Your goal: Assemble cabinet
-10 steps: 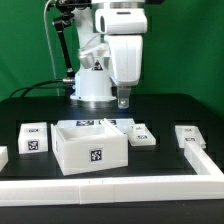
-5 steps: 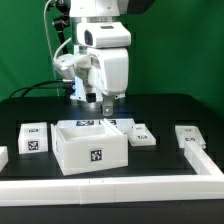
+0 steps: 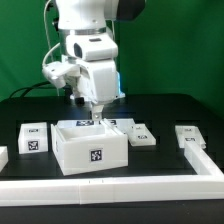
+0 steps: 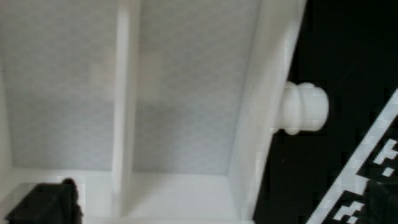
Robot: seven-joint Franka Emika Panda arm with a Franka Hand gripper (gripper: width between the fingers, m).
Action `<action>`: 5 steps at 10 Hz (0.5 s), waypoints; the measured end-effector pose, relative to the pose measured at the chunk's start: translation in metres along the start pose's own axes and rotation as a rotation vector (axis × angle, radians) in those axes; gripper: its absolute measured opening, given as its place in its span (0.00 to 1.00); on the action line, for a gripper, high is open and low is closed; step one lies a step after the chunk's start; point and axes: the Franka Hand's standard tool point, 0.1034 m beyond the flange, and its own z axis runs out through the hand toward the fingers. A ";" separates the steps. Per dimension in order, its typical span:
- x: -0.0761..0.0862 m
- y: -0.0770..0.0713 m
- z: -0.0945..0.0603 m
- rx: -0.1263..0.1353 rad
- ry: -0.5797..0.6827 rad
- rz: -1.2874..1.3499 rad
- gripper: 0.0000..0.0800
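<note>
Cabinet [image 3: 92,150] sits near centre, open top up, tag facing front. Gripper [image 3: 97,117] hangs low over its far wall; spread wide open. Risk: an off-line descent clips that wall and shoves the shell.

A black table [image 3: 170,105] fills the scene, with a green wall [image 3: 190,40] behind it. A white rail [image 3: 130,186] runs along the table's near edge. The marker board [image 3: 112,124] lies flat mid-table, partly hidden. A dark cable [image 3: 22,90] trails at the exterior view's left.
</note>
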 end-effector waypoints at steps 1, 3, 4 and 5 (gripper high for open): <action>0.000 -0.008 0.009 0.014 0.011 0.008 1.00; 0.001 -0.018 0.025 0.036 0.030 0.021 1.00; 0.003 -0.019 0.032 0.040 0.036 0.032 1.00; 0.005 -0.021 0.038 0.049 0.042 0.044 1.00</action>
